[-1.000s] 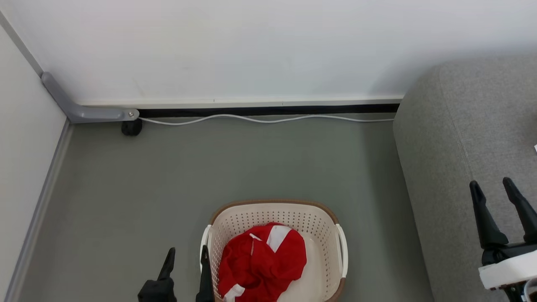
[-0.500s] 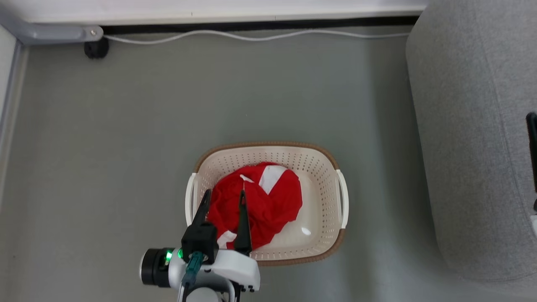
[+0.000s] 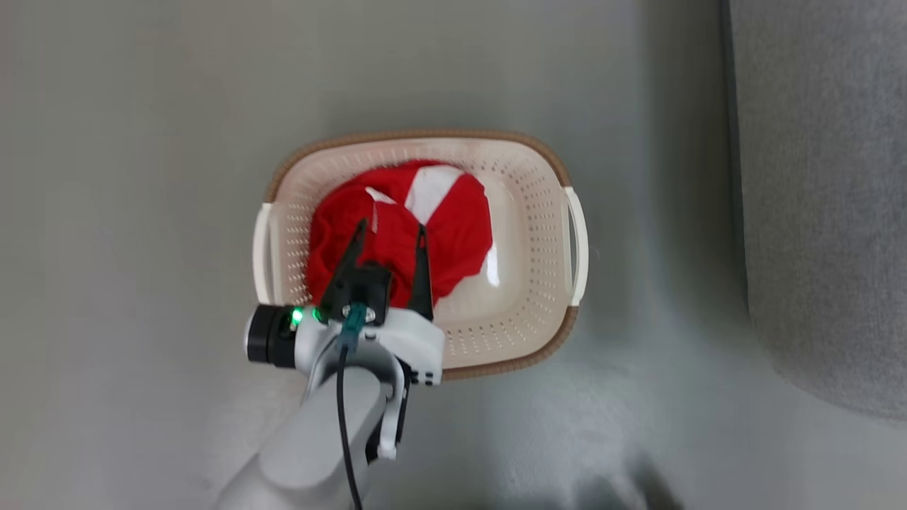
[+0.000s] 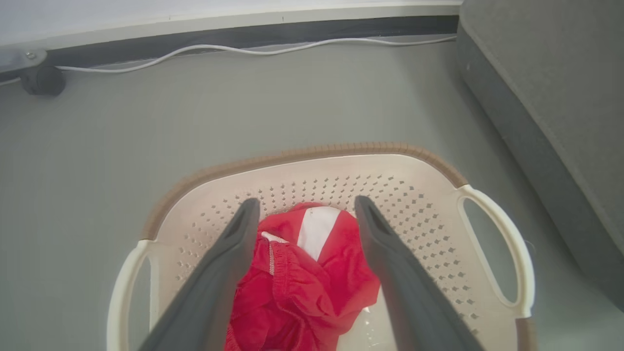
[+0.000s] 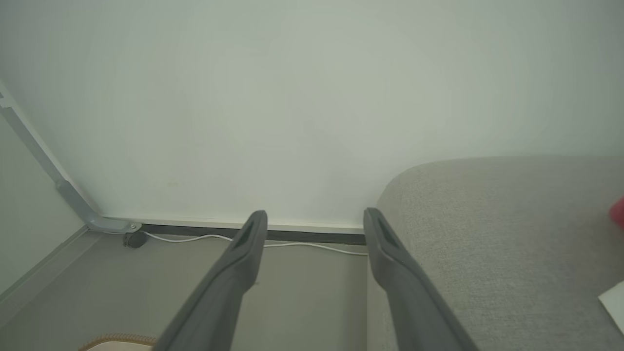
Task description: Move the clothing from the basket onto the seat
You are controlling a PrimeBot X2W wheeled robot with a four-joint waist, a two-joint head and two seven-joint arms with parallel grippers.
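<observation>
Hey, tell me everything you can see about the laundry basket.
The basket is a cream-white plastic tub, rounded rectangular, its walls dotted with small holes and its top edge trimmed in a brown woven-look rim. A white loop handle sits on each short side. It stands upright on the grey floor, beside the seat but apart from it. Red and white clothing lies bunched toward its left side, bare bottom showing on the right. The left gripper, fingers open, hangs over the clothing.
</observation>
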